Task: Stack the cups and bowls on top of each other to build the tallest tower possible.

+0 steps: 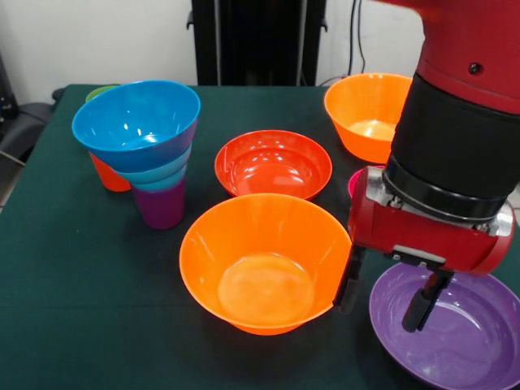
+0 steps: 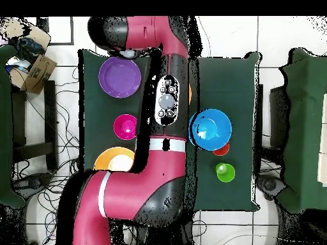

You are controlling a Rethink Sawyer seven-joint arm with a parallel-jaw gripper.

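The arm hides much in the overhead view: it runs from 6 o'clock up the middle of the worktop [image 2: 239, 185] and covers the near orange bowl [image 1: 264, 260] and the red-orange bowl [image 1: 273, 163] almost wholly, leaving only a sliver of orange at its edge. In the front view the magenta bowl [image 1: 355, 182] shows only as a thin rim behind the red wrist, and the purple bowl [image 1: 455, 325] is cut off at the frame's 4 o'clock corner. The green cup [image 1: 99, 93] peeks out as a bare rim behind the tower [image 1: 142, 146], and the orange cup [image 1: 107, 175] is half hidden by it.

The tower stands at 9 o'clock in the front view: a purple cup [image 1: 161, 205] at the base, teal bowls nested above it, and the wide blue bowl [image 1: 136, 118] on top. The far orange bowl [image 1: 367, 114] sits at 1 o'clock, partly behind the arm.

The arm comes down from 1 o'clock, its black forearm ending in a red wrist. The tool [image 1: 388, 288] points downward with its two dark fingers [image 1: 349, 280] spread apart and holding nothing; one finger hangs just beside the outer wall of the near orange bowl, the other over the rim of the purple bowl. Whether either finger touches a bowl cannot be told.
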